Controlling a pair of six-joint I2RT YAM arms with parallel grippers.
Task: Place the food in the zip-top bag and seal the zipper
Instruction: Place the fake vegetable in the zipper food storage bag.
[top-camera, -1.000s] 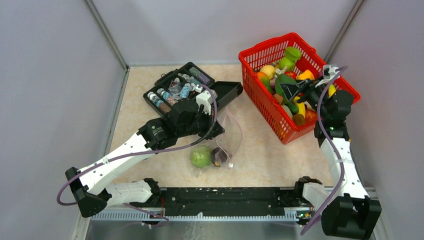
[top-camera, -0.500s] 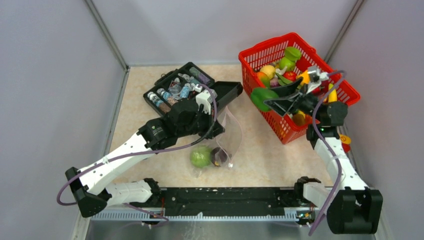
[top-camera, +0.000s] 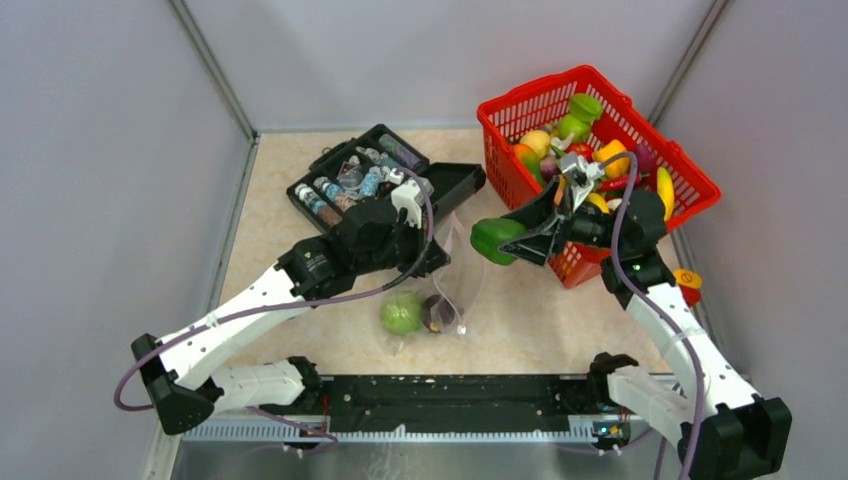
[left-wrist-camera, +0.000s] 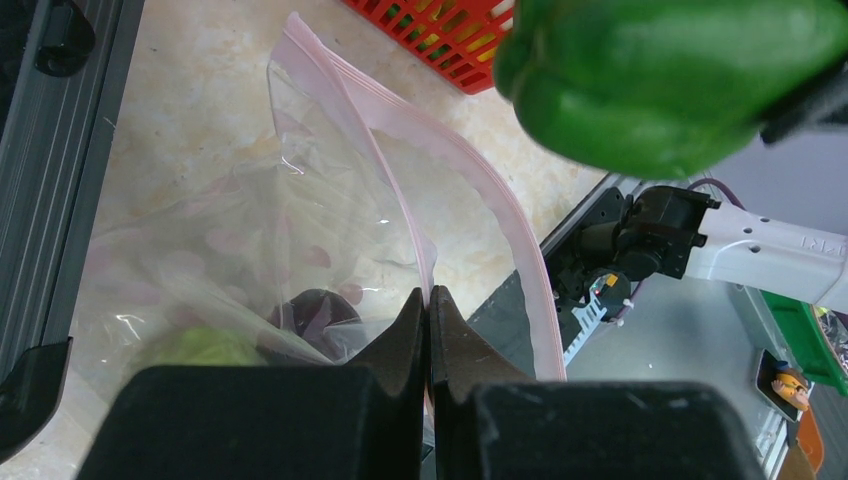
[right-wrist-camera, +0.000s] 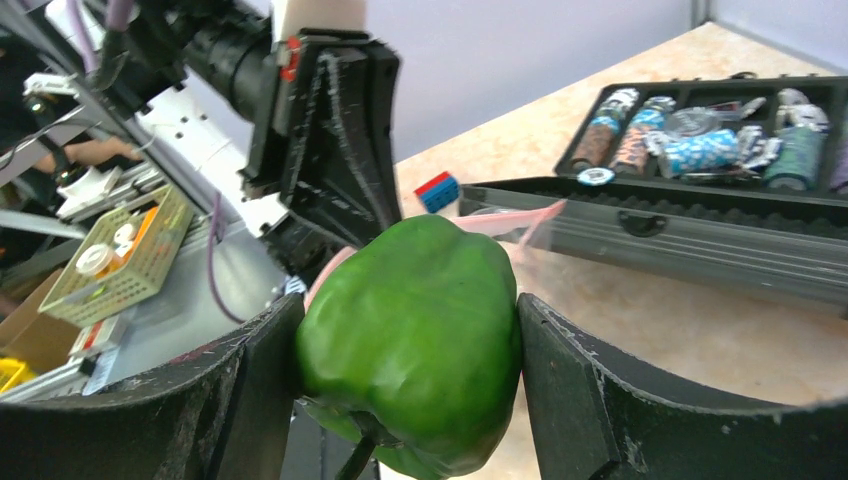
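My right gripper (top-camera: 503, 242) is shut on a green toy pepper (top-camera: 495, 240), held in the air between the red basket and the zip-top bag (top-camera: 458, 272). In the right wrist view the pepper (right-wrist-camera: 410, 330) fills the space between both fingers (right-wrist-camera: 250, 390). My left gripper (left-wrist-camera: 429, 300) is shut on the bag's pinkish zipper (left-wrist-camera: 480, 190) edge, holding the mouth of the bag (left-wrist-camera: 330, 200) up and gaping. Inside the bag lie a green apple (top-camera: 401, 314) and a dark purple fruit (top-camera: 436, 312). The pepper (left-wrist-camera: 670, 80) hangs just beyond the bag's mouth.
The red mesh basket (top-camera: 690, 175) at the back right holds several toy fruits and vegetables. An open black case (top-camera: 455, 185) with small bottles (top-camera: 340, 185) stands behind the left arm. A small red and yellow piece (top-camera: 686, 282) lies by the right wall.
The right arm has lifted the green pepper out of the basket and carried it left, up to the bag's mouth. The left arm and the bag have stayed put.
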